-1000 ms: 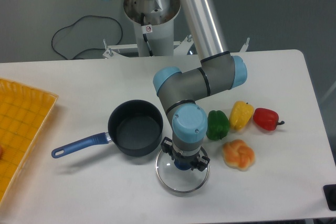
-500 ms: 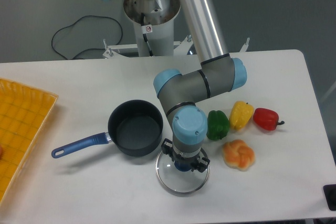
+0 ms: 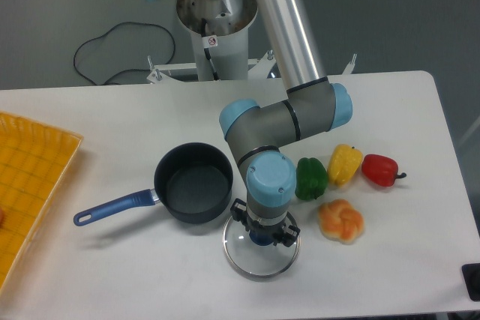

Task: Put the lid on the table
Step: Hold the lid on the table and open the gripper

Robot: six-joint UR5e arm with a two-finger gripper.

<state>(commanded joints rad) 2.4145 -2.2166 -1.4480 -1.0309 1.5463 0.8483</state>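
The lid (image 3: 260, 251) lay flat, low in the frame's centre on the white bench (image 3: 112, 275), directly beneath the gripper (image 3: 262, 235), whose jaws looked clamped on its blue knob.

the gripper (image 3: 262, 234) points straight down and its wrist housing covers most of it; only the finger (image 3: 237, 211) tips show at either side. the gap between them is hidden, so whether they clasp the knob (image 3: 259, 238) cannot be told. of the knob only a dark blue sliver shows under the wrist. the far part of the lid (image 3: 260, 252) is covered by the wrist too, and whether its rim rests on the table (image 3: 112, 275) cannot be told. far left of the fingers, the yellow tray (image 3: 30, 177) is cut off by the picture's edge. a black object (image 3: 472, 281) at the lower right edge is cut off, unidentifiable.
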